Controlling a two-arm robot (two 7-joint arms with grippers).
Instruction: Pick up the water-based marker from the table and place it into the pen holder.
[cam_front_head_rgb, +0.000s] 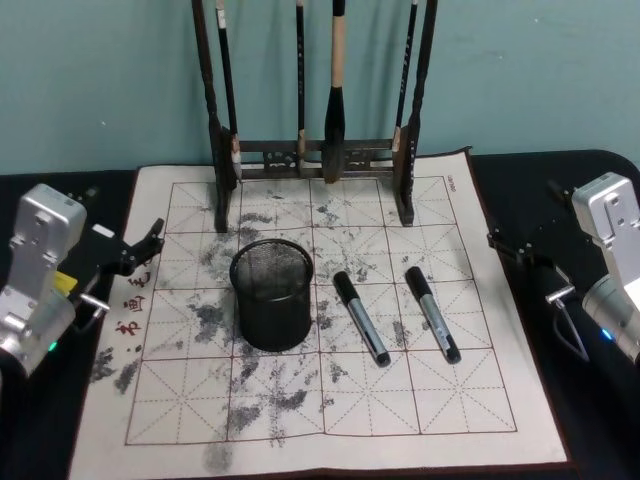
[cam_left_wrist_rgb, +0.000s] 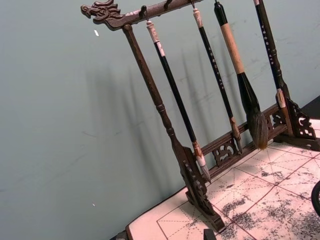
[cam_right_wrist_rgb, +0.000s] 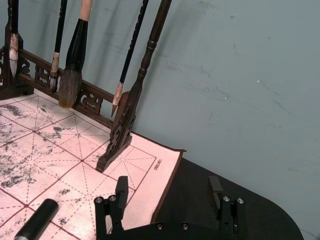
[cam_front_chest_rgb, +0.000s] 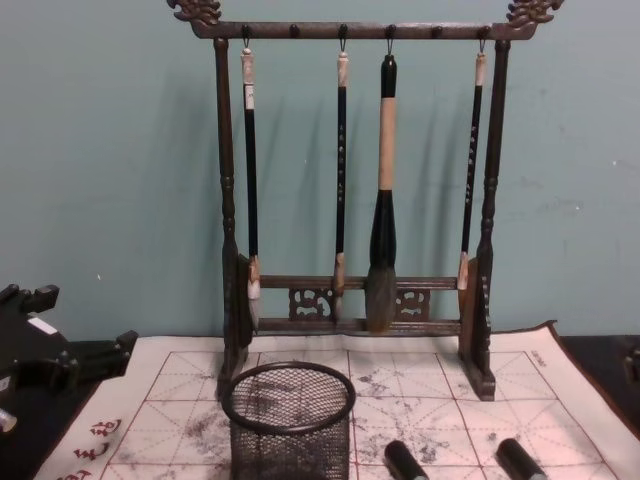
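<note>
Two black water-based markers with grey barrels lie side by side on the mat, one (cam_front_head_rgb: 360, 317) just right of the pen holder and the other (cam_front_head_rgb: 432, 313) farther right; their caps show in the chest view (cam_front_chest_rgb: 405, 460) (cam_front_chest_rgb: 520, 458). The pen holder (cam_front_head_rgb: 271, 295) (cam_front_chest_rgb: 290, 415), a round black mesh cup, stands upright on the mat left of centre. My left gripper (cam_front_head_rgb: 140, 248) (cam_front_chest_rgb: 70, 335) hovers open at the mat's left edge. At the mat's right edge my right gripper (cam_front_head_rgb: 522, 222) (cam_right_wrist_rgb: 168, 192) is open, with a marker's end (cam_right_wrist_rgb: 37, 222) near it.
A tall dark wooden brush rack (cam_front_head_rgb: 320, 160) (cam_front_chest_rgb: 355, 200) with several hanging brushes stands at the mat's back edge against a teal wall. The off-white gridded mat (cam_front_head_rgb: 470, 400) covers most of the black table (cam_front_head_rgb: 560, 175).
</note>
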